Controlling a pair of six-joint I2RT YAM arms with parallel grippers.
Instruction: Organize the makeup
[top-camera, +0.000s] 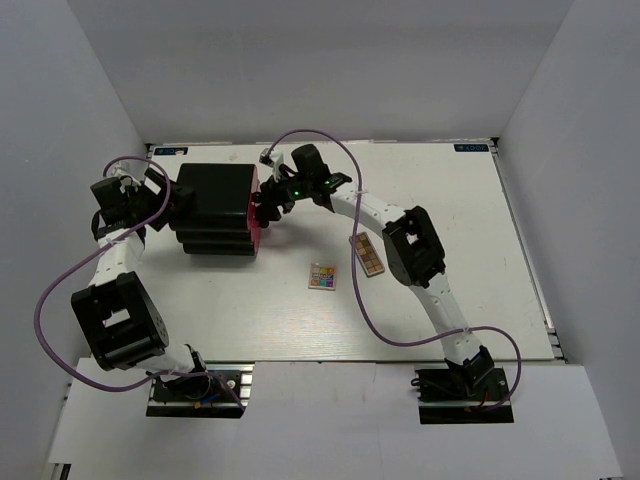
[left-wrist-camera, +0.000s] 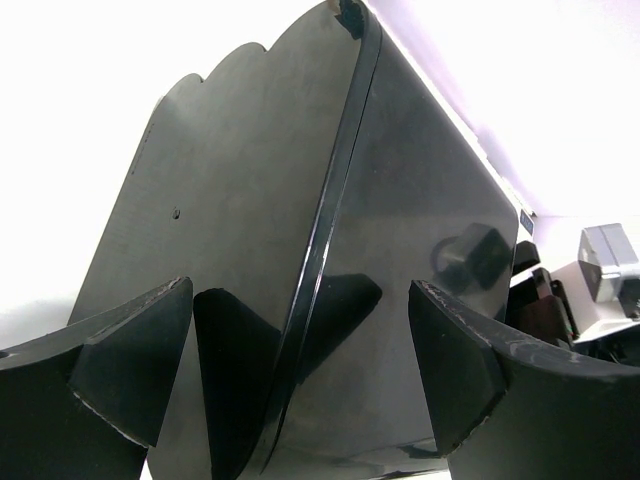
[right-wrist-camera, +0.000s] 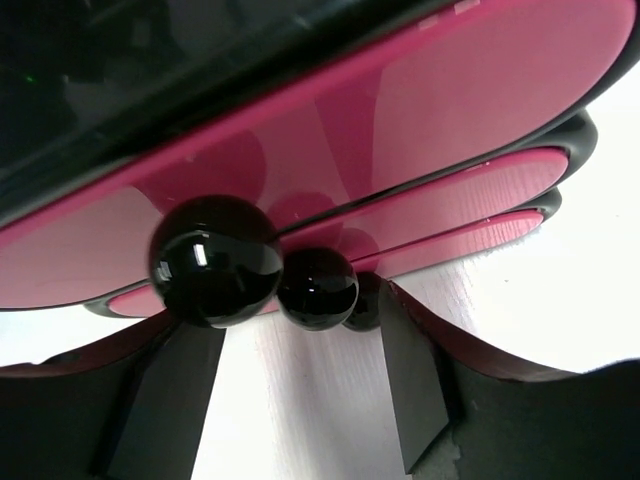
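The multicoloured square palette (top-camera: 322, 276) and the long brown eyeshadow palette (top-camera: 367, 254), looking light, stiff and flat, are lying near the middle of the white desk (top-camera: 450, 220), likely needing a pinch across their thin edges, while the left gripper (left-wrist-camera: 300, 330) and the right gripper (right-wrist-camera: 295, 340) are both standing with fingers apart at the big black box with pink drawers (top-camera: 215, 205).

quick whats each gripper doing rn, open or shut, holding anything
left gripper: open, empty, facing the large black box
right gripper: open, empty, by the round black drawer knobs

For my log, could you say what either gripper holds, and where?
Nothing: right gripper open at round black drawer knobs, left gripper open at the large black box's back.
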